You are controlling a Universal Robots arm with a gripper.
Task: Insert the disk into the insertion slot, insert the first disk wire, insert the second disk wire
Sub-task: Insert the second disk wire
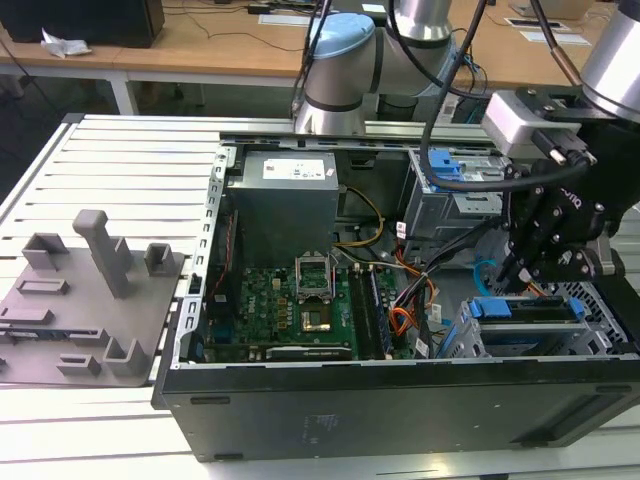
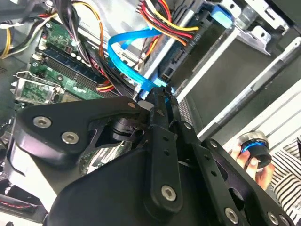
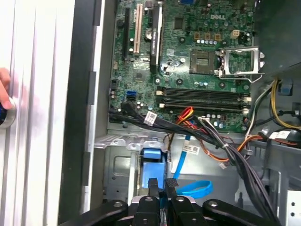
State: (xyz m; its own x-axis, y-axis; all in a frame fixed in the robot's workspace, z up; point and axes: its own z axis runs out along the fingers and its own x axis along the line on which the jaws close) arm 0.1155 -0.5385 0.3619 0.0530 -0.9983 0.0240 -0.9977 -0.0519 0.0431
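In the first wrist view we are seeing the claw point(image 3: 162, 184) pinching narrow, seemingly on the second disk wire point(image 3: 195, 189), beside the disk point(image 1: 528, 307) sitting in the insertion slot point(image 1: 480, 345).

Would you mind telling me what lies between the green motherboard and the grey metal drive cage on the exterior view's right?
In the exterior view, a tangle of orange, red and black wires fills the gap between the motherboard and the cage.

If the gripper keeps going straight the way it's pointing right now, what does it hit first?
Most likely the disk in its blue carrier, seated in the insertion slot. In the first wrist view the gripper points right at it, with the second disk wire lying just beside that line. Depth is hard to judge.
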